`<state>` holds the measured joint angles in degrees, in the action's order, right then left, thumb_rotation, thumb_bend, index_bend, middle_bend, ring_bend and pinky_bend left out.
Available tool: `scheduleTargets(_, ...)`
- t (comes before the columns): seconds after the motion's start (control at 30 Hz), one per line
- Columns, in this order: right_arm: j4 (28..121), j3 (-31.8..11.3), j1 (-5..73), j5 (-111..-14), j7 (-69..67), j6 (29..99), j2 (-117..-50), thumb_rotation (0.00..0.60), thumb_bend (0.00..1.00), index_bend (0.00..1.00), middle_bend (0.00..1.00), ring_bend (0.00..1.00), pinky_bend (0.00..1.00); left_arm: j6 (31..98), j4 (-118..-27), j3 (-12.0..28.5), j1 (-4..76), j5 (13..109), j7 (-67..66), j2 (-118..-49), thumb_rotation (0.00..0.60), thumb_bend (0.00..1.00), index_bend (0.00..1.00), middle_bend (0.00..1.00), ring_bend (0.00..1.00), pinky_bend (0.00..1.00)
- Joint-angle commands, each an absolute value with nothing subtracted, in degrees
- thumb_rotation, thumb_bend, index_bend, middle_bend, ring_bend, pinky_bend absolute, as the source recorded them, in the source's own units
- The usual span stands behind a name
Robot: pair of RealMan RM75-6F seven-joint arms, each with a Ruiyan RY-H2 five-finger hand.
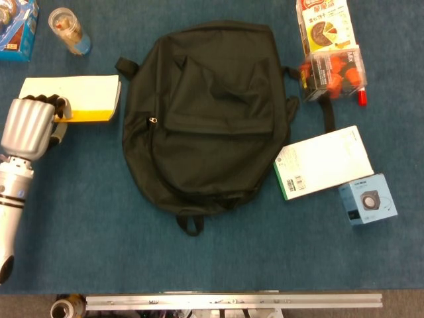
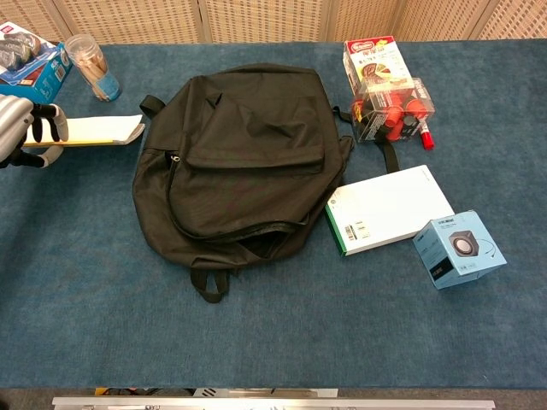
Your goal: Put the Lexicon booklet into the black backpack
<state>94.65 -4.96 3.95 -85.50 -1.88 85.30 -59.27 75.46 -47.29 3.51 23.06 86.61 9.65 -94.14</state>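
At the far left the left hand (image 1: 28, 126) grips the near-left edge of the Lexicon booklet (image 1: 79, 98), lifted just left of the black backpack (image 1: 205, 116) lying flat mid-worktop, a white box (image 1: 324, 162) to its right.

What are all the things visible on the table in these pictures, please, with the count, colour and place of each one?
Lexicon booklet: one, white and yellow, far left, gripped at its left end.
black backpack: one, black, centre, lying flat.
clear jar: one, transparent with blue base, top left.
blue box: one, blue, top left corner, partly cut off.
snack box: one, yellow and white, top right.
clear case: one, transparent with red-orange contents, just below the snack box.
white box: one, white with green edge, right of the backpack.
speaker box: one, light blue, lower right.
left hand: one, silver, holds the booklet.
Right hand: not in view.
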Motion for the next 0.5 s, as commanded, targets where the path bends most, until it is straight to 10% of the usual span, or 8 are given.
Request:
scheduleTargets(0.03,95.68,-5.49,4.54,-86.15,-0.07,85.73,-59.24,0.600,0.26,0.24,0.36,0.21,0.27,79.36,-46.31,2.21,21.75,88.92,12.30,-93.24,0.600,0.35,0.64,0.65,0.60,0.64)
scheduleTargets(0.5,109.86,-5.79,10.62,-88.45,8.15,77.99,-58.38,0.600,0.21,0.24,0.36,0.21,0.27,92.38,-47.44,0.42,19.04,94.71,17.19,-89.94,0.600,0.35,0.65,0.65,0.61,0.66)
